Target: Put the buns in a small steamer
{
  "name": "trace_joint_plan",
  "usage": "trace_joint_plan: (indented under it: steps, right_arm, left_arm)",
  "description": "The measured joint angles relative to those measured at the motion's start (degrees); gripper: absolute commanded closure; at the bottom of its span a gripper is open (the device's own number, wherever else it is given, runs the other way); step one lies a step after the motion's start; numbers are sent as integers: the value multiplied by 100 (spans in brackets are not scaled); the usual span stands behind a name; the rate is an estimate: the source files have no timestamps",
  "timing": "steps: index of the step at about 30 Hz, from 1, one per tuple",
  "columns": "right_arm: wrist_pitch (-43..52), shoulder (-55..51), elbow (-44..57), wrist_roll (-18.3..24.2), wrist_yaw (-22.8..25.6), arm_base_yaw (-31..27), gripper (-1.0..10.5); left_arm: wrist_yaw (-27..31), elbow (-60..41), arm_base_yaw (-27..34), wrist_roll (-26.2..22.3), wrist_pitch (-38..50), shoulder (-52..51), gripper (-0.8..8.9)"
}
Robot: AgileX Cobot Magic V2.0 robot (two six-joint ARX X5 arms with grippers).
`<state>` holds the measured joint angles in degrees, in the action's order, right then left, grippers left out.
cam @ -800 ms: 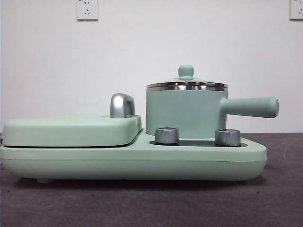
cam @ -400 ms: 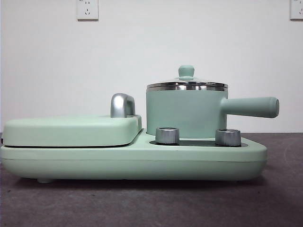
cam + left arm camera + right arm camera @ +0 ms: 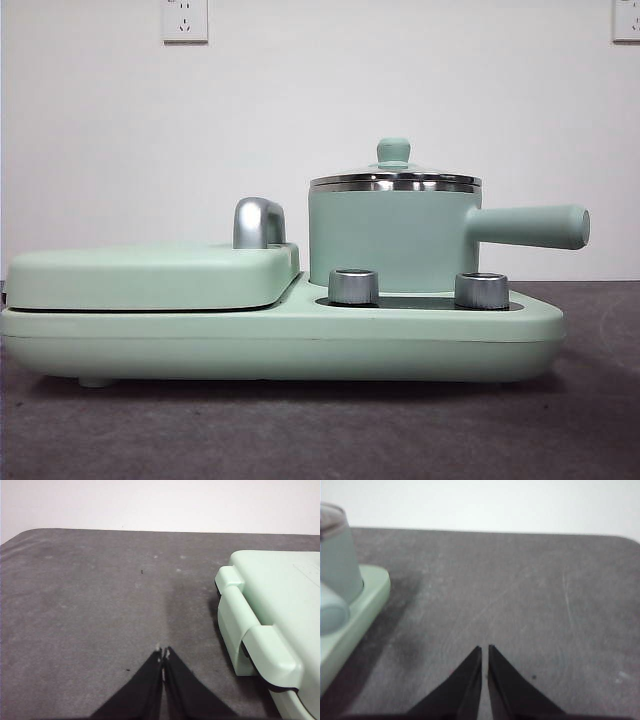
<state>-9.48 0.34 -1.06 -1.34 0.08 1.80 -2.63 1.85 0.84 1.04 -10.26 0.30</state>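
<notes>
Hovering left gripper: jaws closed, empty, over bare worktop.
Right gripper: jaws nearly closed, empty.
Steamer: lidded, apart from both jaws.

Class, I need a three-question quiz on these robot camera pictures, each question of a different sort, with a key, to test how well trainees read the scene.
1. True or false: the glass lid with green knob sits on the mint-green round steamer pot.
2. Which way does the pot's long straight green handle point in the front view? A) left B) right C) straight up
3. Fill in: the left pincer and the right pincer, each of two black jaws, both hover over the dark grey ____, holding nothing.

Key: 1 true; 2 B; 3 table. Note: no white buns show in any view, and both pincers have their jaws shut.
</notes>
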Motion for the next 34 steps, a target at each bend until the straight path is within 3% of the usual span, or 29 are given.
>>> trace_joint_plan:
  steps: [34]
  right_arm:
    - [7,2,11,-44,146,4,927]
  left_arm:
    - [0,0,0,2,0,0,807]
